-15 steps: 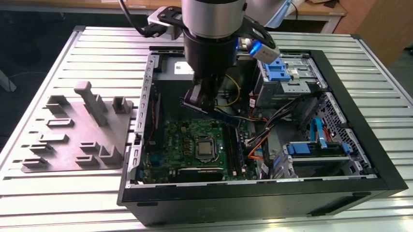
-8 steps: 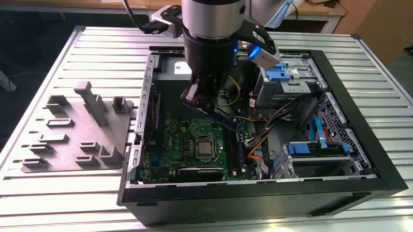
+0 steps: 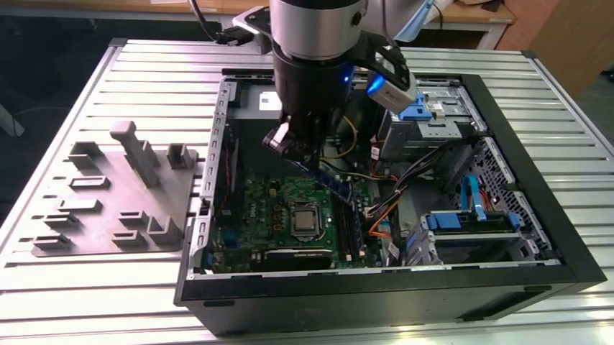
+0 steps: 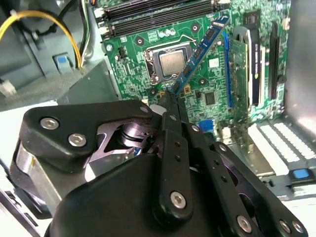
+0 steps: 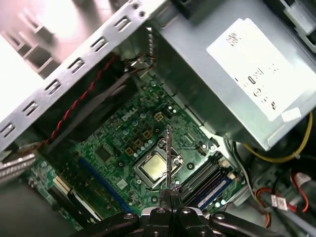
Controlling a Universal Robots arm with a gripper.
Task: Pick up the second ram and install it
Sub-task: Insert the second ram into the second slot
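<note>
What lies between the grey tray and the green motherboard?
In the exterior view, the computer case's metal side wall stands between them: the grey tray lies outside it, the green motherboard inside.

Open black computer case on a ribbed metal bench. Inside, green motherboard with silver square chip, grey power-supply box, blue drive brackets. Beside the case, at the exterior view's left, grey tray with upright blocks.
</note>
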